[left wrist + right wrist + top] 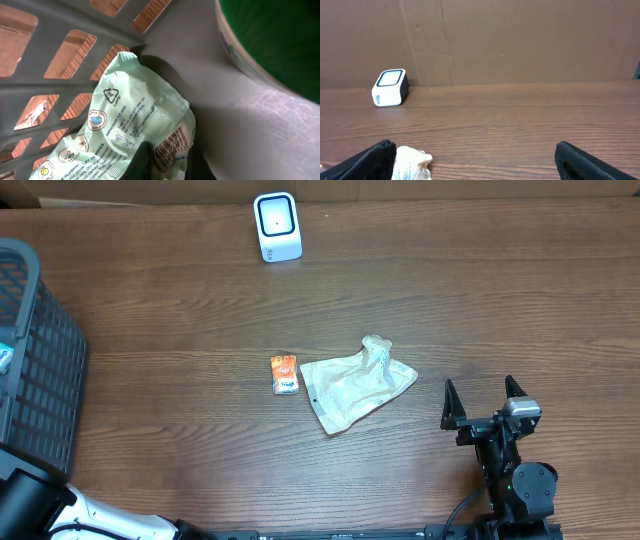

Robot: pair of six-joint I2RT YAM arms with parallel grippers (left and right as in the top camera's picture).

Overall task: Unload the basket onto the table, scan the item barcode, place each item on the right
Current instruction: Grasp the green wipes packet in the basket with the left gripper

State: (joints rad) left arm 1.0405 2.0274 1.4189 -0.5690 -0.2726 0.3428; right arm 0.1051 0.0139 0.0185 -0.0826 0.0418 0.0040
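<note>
1. Basket (40, 370), grey with lattice walls, stands at the left edge of the bench (450, 290). The left arm reaches into it, and its end effector is hidden from overhead.
2. Left wrist view: left end effector (170, 161) is clenched on a pale green wipes packet (130, 120). The dark fingers (141, 162) pinch the corner that bears the barcode.
3. The wipes packet lies inside the basket, up against the lattice wall.
4. Green container (270, 45) with a pale band sits near the packet in the same basket, apart from it.
5. Scanner (277, 225), white, stands at the far edge of the bench, well apart from the basket.
6. Orange sachet (284, 373) and crumpled bag (355, 385) lie just beside each other mid-bench.
7. Right end effector (487, 402) is released, jaws wide with nothing between them, to the right of the crumpled bag.
</note>
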